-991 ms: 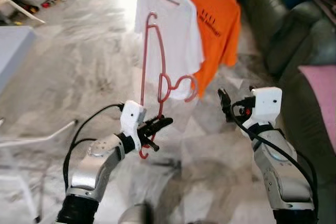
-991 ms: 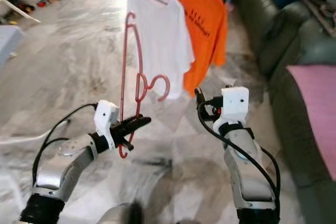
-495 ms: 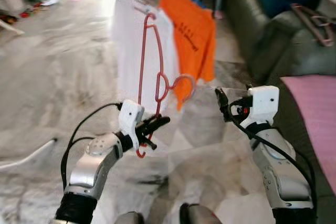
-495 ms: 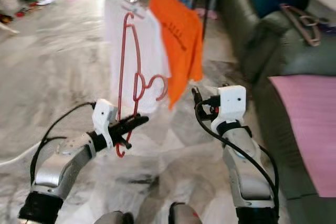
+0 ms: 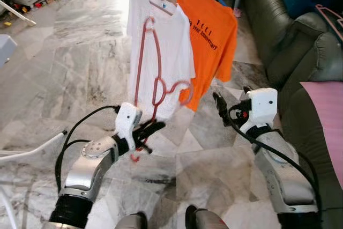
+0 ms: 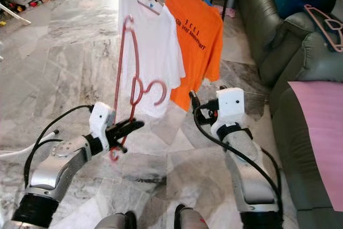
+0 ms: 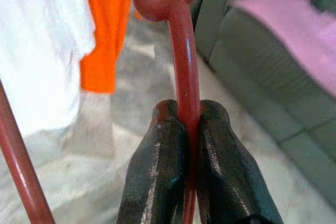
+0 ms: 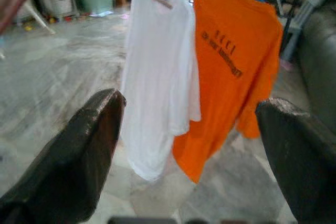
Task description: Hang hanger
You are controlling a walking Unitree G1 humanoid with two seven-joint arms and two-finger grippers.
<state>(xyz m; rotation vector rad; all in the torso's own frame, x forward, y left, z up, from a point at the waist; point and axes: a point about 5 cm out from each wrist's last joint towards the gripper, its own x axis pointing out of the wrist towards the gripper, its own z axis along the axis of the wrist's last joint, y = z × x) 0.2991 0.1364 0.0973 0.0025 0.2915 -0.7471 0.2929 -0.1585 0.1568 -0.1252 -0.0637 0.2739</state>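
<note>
Left wrist view: fingers (image 7: 157, 166) pinch hanger (image 7: 186, 77).

Count at this moment: shirts hanging, 2 — one white shirt (image 5: 161, 57), one orange shirt (image 5: 210, 38). Red hangers off the rack, 1 — red hanger (image 5: 155, 81) (second pinkish hanger (image 6: 327, 25) lies on the sofa (image 6: 278, 30)). Robot grippers, 2: left gripper (image 5: 147, 132), right gripper (image 5: 220, 105).

Home living room: marble floor (image 5: 80, 52), dark leather sofa (image 5: 289, 36), hung shirts (image 5: 182, 41).
</note>
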